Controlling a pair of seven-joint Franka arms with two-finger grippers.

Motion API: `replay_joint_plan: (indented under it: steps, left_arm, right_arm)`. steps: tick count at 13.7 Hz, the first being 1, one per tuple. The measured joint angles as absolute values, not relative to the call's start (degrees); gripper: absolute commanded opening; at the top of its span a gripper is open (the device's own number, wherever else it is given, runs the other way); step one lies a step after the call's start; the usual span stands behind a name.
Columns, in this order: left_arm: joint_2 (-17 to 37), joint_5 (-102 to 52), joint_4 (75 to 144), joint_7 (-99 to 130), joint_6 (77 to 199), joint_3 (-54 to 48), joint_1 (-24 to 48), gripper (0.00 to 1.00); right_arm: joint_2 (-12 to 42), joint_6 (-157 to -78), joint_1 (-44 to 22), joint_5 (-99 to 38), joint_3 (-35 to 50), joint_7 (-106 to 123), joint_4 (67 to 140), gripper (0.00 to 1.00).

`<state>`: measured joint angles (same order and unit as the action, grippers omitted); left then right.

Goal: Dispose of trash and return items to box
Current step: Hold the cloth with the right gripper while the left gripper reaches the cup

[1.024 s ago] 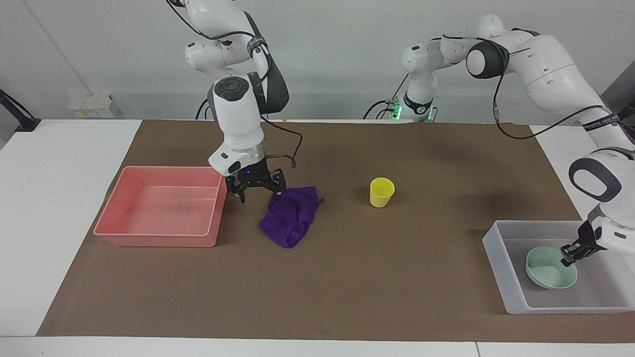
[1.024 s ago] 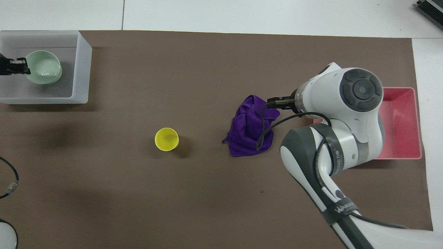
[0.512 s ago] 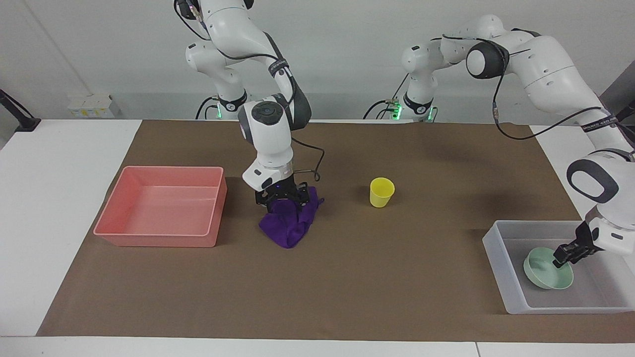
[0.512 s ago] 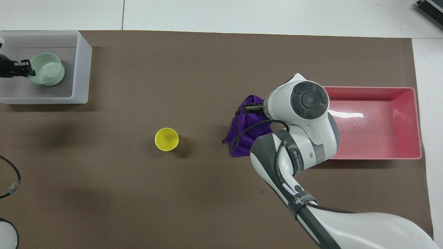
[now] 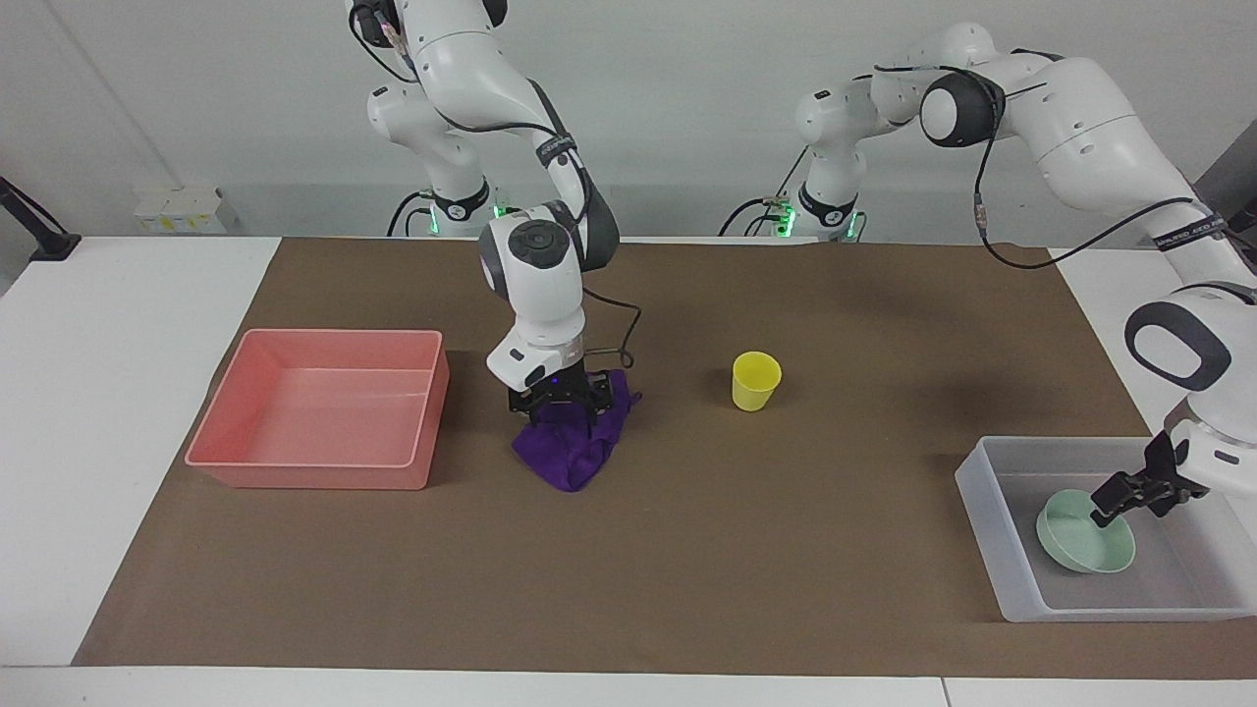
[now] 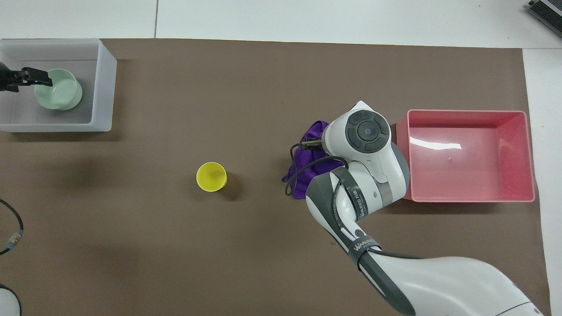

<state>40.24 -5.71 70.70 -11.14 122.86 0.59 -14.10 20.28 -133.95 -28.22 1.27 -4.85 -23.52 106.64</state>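
Where the facing view is taken first: cloth (image 5: pixel 573 444), purple, bunched on the brown mat (image 5: pixel 687 550), just beside the pink tray (image 5: pixel 319 407) and toward the right arm's end of the tabletop. Right gripper (image 5: pixel 558 405) down on the cloth's upper folds, jaws spread and not closed on the fabric. Cup (image 5: pixel 755 380), yellow, upright near the mat's middle, well apart from the cloth. Box (image 5: pixel 992 501), translucent, at the left arm's end; bowl (image 5: pixel 1084 531), mint-green, inside it and upright. Left gripper (image 5: pixel 1129 491) just above the bowl's upper rim, jaws parted with nothing held between them; whether a fingertip touches the rim cannot be told.

Overhead view: cloth (image 6: pixel 309 164) largely covered by the right arm's wrist, only its edge toward the cup (image 6: pixel 211 176) showing; the right jaws hidden. Pink tray (image 6: pixel 470 156) empty, beside the arm. Box (image 6: pixel 103 83) at the mat's corner farthest from the robots; bowl (image 6: pixel 58 89) within it. Left gripper (image 6: pixel 38 78) over the bowl's rim, jaws open.
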Motion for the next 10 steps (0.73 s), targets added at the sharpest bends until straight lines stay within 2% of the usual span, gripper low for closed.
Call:
replay_joint_plan:
  steps: [6,10]
  left_arm:
    - [38.19,-5.71,71.0,-11.22,122.27,0.38,-10.1,1.0]
    - [33.27,-5.71,74.62,-11.18,120.61,0.31,-6.04,1.0]
  right_arm:
    - [21.18,-134.14,-28.24,1.34,-4.87,-23.52,106.64,1.0]
    - [21.38,-134.4,-28.24,1.36,-4.89,-23.51,106.64,1.0]
